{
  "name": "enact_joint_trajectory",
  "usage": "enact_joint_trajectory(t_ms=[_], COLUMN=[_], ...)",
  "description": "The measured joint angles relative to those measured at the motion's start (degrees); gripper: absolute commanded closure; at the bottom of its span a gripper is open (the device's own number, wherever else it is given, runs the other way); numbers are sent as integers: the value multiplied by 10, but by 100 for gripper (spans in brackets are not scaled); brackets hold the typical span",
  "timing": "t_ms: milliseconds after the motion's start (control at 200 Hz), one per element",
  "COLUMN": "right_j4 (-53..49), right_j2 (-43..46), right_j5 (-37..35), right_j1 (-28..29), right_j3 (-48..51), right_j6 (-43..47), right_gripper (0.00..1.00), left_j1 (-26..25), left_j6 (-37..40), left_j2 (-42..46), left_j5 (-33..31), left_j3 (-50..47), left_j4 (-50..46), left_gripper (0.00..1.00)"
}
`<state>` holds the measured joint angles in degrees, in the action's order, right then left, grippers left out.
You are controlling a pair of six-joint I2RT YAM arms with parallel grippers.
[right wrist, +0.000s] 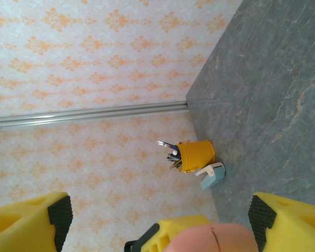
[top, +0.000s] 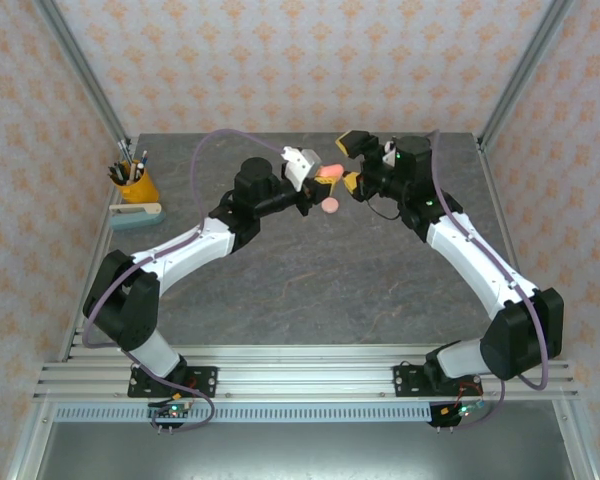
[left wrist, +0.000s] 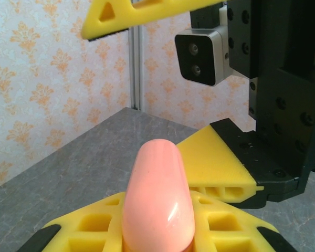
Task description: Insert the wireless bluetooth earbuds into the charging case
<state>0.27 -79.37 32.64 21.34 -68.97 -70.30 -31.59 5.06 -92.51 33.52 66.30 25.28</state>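
A glossy pink charging case (left wrist: 157,199) stands closed and upright between the yellow fingers of my left gripper (left wrist: 157,237), which is shut on it. From above, that pink case (top: 329,175) is held over the table's far middle by the left gripper (top: 315,182). My right gripper (top: 352,163) faces it with its jaws wide open on either side of the case's tip (right wrist: 215,239), without touching it. The right gripper (right wrist: 160,223) holds nothing. A second pink rounded piece (top: 331,206) lies on the table just below. The tiny earbuds are out of view.
A yellow pen cup (top: 136,183) and a pale blue-and-white stapler-like object (top: 136,214) stand at the table's far left. The cup (right wrist: 197,155) also appears in the right wrist view. Patterned walls and metal posts enclose the grey table (top: 360,290).
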Motion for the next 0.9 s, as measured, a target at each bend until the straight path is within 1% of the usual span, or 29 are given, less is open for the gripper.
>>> enact_joint_trajectory(t_ms=[230, 345, 536, 781, 901], right_j4=[15, 20, 27, 43, 46], right_j2=[0, -2, -10, -19, -23], right_j5=[2, 3, 4, 3, 3], right_j1=[10, 20, 30, 31, 31], right_j3=[14, 25, 31, 31, 31], right_j6=[-13, -19, -29, -35, -40], right_gripper=[12, 16, 26, 49, 57], left_j1=[-3, -3, -3, -3, -3], left_j6=[0, -1, -3, -5, -5], left_j2=[0, 0, 0, -3, -3], left_j5=[-10, -14, -15, -17, -20], left_j3=[0, 0, 0, 0, 0], left_j4=[10, 18, 25, 19, 16], left_gripper=[100, 100, 100, 100, 100])
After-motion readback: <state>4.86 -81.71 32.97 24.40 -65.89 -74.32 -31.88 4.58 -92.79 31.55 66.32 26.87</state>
